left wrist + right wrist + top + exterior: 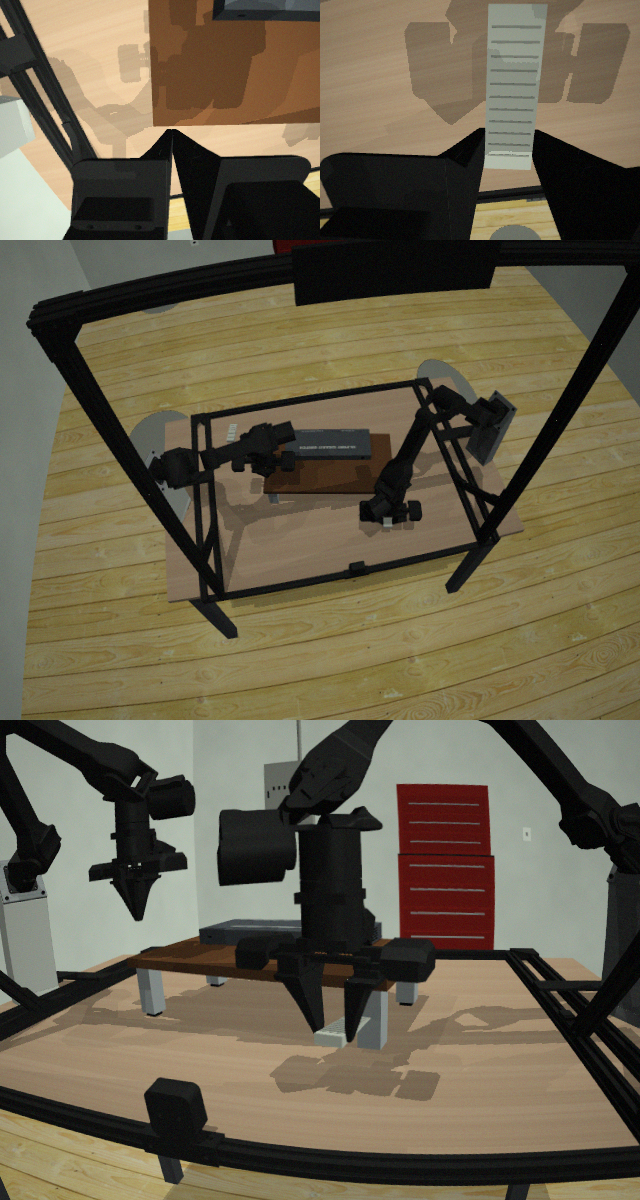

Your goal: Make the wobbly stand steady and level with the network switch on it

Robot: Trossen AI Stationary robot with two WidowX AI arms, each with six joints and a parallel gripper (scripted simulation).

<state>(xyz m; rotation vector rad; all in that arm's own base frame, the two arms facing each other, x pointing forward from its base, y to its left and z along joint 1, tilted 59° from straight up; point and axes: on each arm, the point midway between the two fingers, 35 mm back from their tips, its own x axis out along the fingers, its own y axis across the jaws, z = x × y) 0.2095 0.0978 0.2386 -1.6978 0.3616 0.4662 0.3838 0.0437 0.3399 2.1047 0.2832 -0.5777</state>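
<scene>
1. Two arms work over the table (289, 555) (248, 1112): the left gripper (263, 472) (138, 918) (171, 133) and the right gripper (387, 519) (334, 1034) (507, 135) both point downward.
2. Right gripper: fingers partly apart, closed on the sides of a pale wedge (387, 522) (330, 1038) (512, 90).
3. Wedge: ribbed upper face visible; its length extends forward from between the fingers. In the exterior view it appears near the stand's near leg (376, 1024). Contact with the leg or table cannot be determined.
4. Left gripper: fingertips together, nothing held; positioned above and just beside one end of the stand.
5. Stand (336, 477) (206, 960) (285, 90): upright on the table, brown board on grey legs. Dark feet are visible under three legs. Whether it is level cannot be determined.
6. Switch (336, 444) (248, 932) (272, 9): flat on the board, toward the long edge farther from the right gripper.
7. Pale pieces (231, 432): in a row on the table, near the left arm, apart from the stand.
8. Red cabinet (444, 900): behind the table, by the wall.
</scene>
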